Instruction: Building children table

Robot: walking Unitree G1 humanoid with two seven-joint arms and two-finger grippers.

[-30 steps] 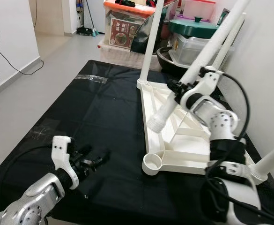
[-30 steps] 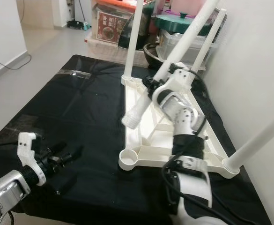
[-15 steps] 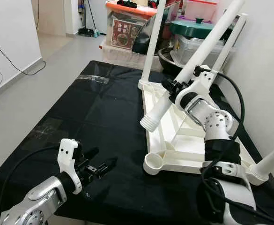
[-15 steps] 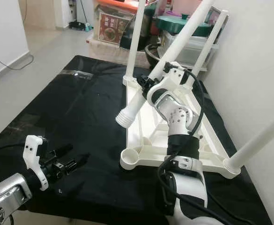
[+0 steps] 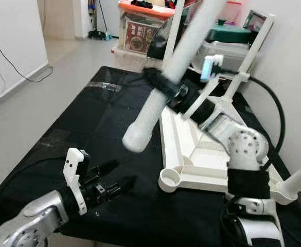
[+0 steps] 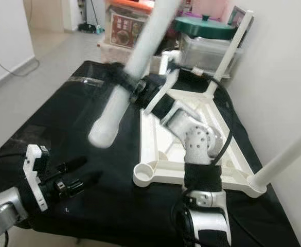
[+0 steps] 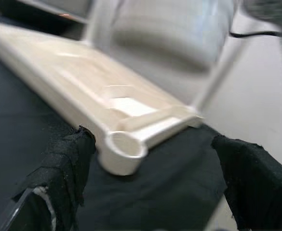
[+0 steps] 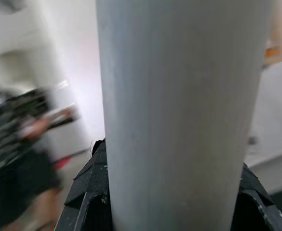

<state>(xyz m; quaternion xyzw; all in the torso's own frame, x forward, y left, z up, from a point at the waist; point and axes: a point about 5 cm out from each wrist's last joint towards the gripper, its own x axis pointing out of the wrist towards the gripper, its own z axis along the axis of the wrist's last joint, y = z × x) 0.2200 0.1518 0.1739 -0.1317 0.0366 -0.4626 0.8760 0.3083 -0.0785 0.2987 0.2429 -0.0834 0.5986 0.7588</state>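
White plastic leg [image 5: 168, 72]: clamped in the right gripper [image 5: 163, 87], black fingers wrapped round its shaft; held slanted in the air over the middle of the black cloth [image 5: 88, 123], blurred lower end pointing near and left.
Upturned tabletop [image 5: 191, 154]: lying underside up on the right half of the cloth; three legs already standing in their corners.
Empty socket [image 5: 169, 178]: round cup at the near-left corner of the tabletop, apparently the last one to fill.
Left gripper [image 5: 117, 175]: low over the cloth at near left, fingers spread wide, holding nothing; socket just beyond its tips in the left wrist view.
Step in hand: probably bringing the leg's lower end to the left gripper.
Doing it well: let the left gripper take hold first; then swing the leg upright; set its end square over the cup before lowering; then likely turn or press it straight down, not at a slant.
Support: free gripper well placed to take the leg's lower end.
Risk: long upper end sweeping close to the far leg [image 5: 173, 28] and the storage boxes [image 5: 140, 31].
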